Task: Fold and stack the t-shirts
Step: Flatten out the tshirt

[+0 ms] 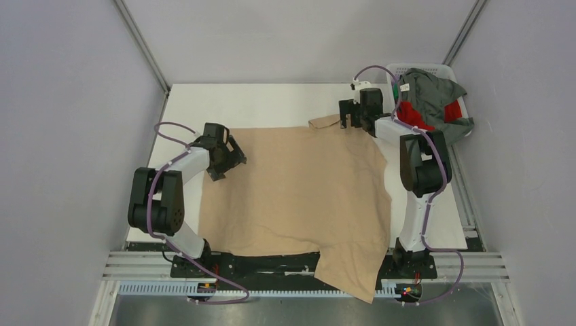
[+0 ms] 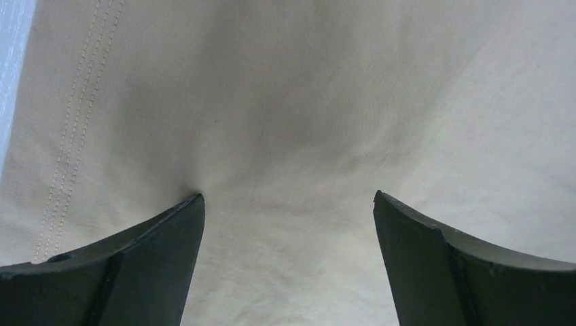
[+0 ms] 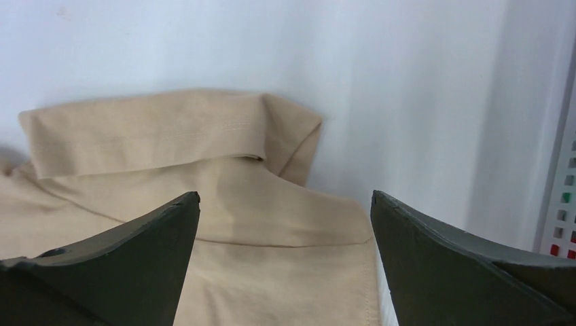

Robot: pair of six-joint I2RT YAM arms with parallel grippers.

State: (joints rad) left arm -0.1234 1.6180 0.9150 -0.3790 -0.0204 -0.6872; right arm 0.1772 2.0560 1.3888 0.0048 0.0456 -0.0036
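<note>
Fingers (image 3: 122, 272) open and empty on both sides, above tan shirt (image 1: 299, 190).
Right gripper (image 1: 344, 114) faces the folded sleeve (image 3: 170, 129) just ahead; left gripper (image 1: 232, 159) sits over the opposite edge.

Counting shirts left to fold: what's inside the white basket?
A grey-green t-shirt heaped over a red t-shirt, spilling past the basket rim. Something bright green also shows at the basket's left side.

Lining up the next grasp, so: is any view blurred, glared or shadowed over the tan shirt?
Left wrist: tan shirt sharp, stitching readable, soft shadow ahead of the open left tool. Right wrist: folded sleeve crisp, no glare. Top external: even light.
</note>
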